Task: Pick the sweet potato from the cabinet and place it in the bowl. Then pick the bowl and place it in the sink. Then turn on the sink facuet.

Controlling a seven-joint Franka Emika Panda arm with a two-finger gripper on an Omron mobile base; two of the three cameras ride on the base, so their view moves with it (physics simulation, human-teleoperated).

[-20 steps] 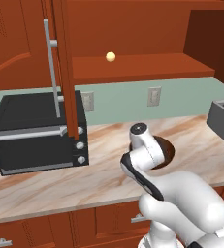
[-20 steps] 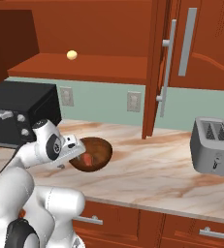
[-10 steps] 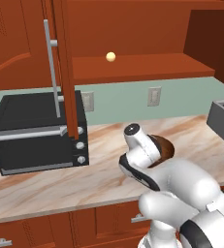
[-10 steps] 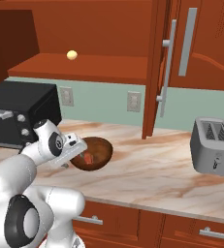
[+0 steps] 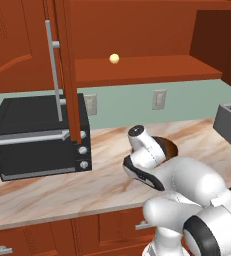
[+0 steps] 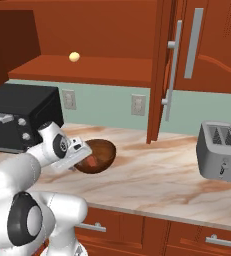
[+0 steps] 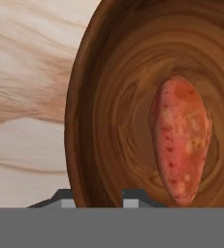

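Nearest the hand camera, the gripper [image 7: 100,196] is seen at the bottom of the hand view as two small dark finger tips [image 7: 64,197] set either side of the near rim of the bowl [image 7: 133,87]; the rim passes between them, though whether the tips already press the wood cannot be told. Inside the bowl lies the sweet potato [image 7: 180,138], resting lengthwise on the curved floor near the centre, free of the gripper, which suggests that the first placement is done. In the right base view the hand is angled down at the bowl [image 6: 98,156] from its left side, and a patch of the sweet potato [image 6: 89,162] is visible just past the hand. The bowl is seen at the marble counter [image 6: 152,175], between the black toaster oven [image 6: 18,116] and the silver toaster [image 6: 221,151], the latter well apart. Farther back, the cabinet [image 6: 87,70] is open, its door [image 6: 163,70] swung outward with the bar handle [image 6: 174,62] facing the room; on its shelf a small pale yellow ball [image 6: 74,57] is left untouched, being no part of the task.
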